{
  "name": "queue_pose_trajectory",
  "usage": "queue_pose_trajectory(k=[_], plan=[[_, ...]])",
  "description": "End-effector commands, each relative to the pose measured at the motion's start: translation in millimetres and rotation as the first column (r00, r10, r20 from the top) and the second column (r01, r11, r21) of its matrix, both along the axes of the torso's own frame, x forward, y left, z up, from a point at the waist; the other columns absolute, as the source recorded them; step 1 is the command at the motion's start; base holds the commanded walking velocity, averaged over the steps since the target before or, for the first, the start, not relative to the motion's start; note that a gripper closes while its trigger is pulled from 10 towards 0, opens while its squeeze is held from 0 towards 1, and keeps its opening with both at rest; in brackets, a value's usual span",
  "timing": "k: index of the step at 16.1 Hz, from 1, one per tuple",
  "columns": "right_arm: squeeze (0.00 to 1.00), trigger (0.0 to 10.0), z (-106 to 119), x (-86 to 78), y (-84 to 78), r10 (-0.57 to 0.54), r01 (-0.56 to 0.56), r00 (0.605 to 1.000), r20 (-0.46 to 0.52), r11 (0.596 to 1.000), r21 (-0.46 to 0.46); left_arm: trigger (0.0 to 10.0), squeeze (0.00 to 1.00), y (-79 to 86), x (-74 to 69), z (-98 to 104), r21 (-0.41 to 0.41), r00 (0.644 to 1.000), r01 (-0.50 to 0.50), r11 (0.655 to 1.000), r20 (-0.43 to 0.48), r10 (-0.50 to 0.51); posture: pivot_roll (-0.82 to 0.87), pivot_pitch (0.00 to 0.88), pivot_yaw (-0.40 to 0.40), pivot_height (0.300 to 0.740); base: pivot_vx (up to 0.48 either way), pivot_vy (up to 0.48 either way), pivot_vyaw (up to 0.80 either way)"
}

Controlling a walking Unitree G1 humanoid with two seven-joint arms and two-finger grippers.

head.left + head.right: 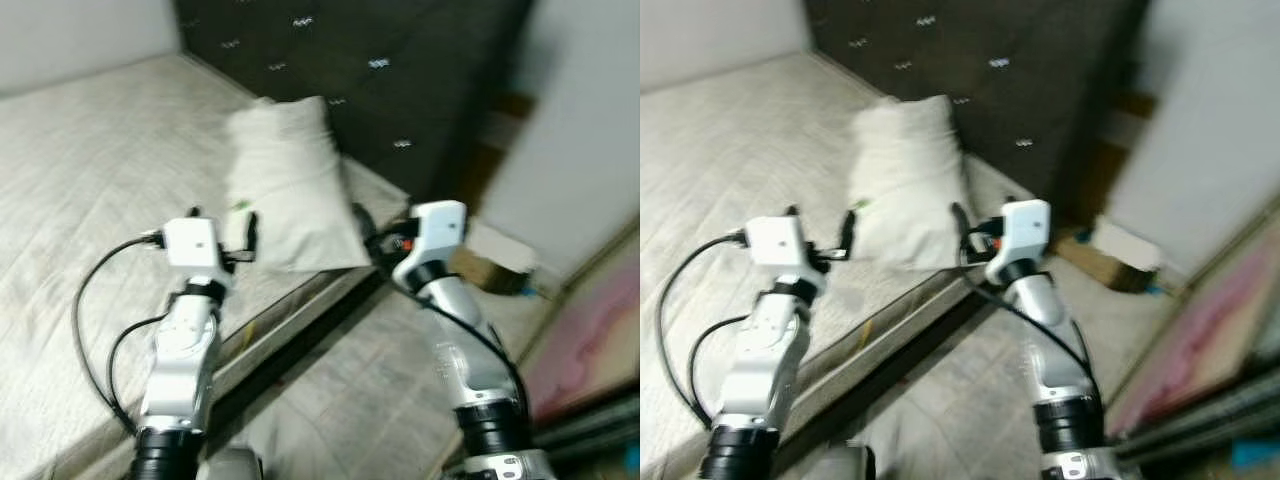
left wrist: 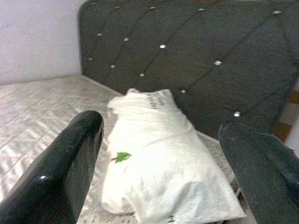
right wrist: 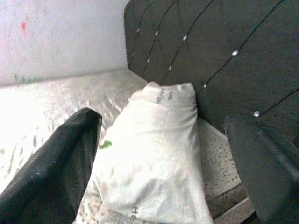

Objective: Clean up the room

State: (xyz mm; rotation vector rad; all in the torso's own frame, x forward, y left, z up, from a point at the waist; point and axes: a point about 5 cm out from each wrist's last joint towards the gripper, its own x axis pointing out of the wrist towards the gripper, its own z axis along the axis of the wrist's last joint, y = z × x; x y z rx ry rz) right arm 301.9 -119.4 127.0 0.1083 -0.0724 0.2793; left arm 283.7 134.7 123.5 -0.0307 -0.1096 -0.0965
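A white pillow [image 1: 285, 185] with a small green leaf mark lies on the mattress [image 1: 90, 170], near the bed's corner by the dark headboard. Both arms are raised in front of it. My left gripper [image 1: 225, 225] hovers at the pillow's near left corner, open with nothing between its fingers. My right gripper [image 1: 368, 228] is at the pillow's near right side, over the bed edge, also open and empty. The left wrist view looks along the pillow [image 2: 163, 163] between the spread fingers [image 2: 60, 172]. The right wrist view shows the pillow [image 3: 154, 149] the same way.
A dark tufted headboard [image 1: 370, 70] stands behind the pillow. A cardboard box [image 1: 490, 265] sits on the tiled floor [image 1: 340, 390] beside the bed. A white wall [image 1: 580, 130] and a pinkish board [image 1: 590, 330] close off the right. The picture is blurred.
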Motion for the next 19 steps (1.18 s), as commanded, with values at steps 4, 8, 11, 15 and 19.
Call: queue_pose_trajectory(k=[4, 8, 11, 15, 19], plan=[[0.0, 10.0, 3.5, -0.5, 2.4, 0.004, -0.004, 1.0, 0.007, 1.0, 0.009, 10.0, 0.0, 5.9, -3.3, 0.6, 0.014, 1.0, -0.009, 1.0, -0.007, 0.009, 0.05, 0.001, -0.101, 0.74, 0.0, 0.0, 0.8], [0.0, 10.0, 3.4, 0.0, 3.9, 0.008, -0.008, 1.0, 0.003, 1.0, 0.01, 10.0, 0.0, 7.6, -4.4, 1.0, 0.017, 1.0, -0.011, 1.0, -0.009, 0.011, 0.06, 0.003, -0.102, 0.74, 0.0, 0.0, 0.8], [0.0, 10.0, 3.4, -0.6, 3.7, 0.006, -0.006, 1.0, 0.005, 1.0, 0.014, 10.0, 0.0, 9.7, -6.9, 0.2, 0.022, 0.999, -0.037, 0.999, -0.014, 0.037, 0.05, 0.004, -0.101, 0.74, 0.0, 0.0, 0.8], [0.0, 10.0, 3.7, -0.9, 4.1, 0.003, -0.004, 1.0, 0.003, 1.0, 0.021, 10.0, 0.0, 10.8, -9.6, 0.7, 0.005, 1.0, -0.019, 1.0, -0.011, 0.019, 0.05, 0.01, -0.098, 0.74, 0.0, 0.0, 0.18], [0.0, 10.0, 3.7, -1.3, 3.7, 0.001, -0.001, 1.0, 0.004, 1.0, 0.022, 10.0, 0.0, 10.6, -10.3, 1.6, -0.002, 1.0, -0.01, 1.0, -0.007, 0.01, 0.05, 0.011, -0.096, 0.74, 0.194, 0.0, 0.0]])
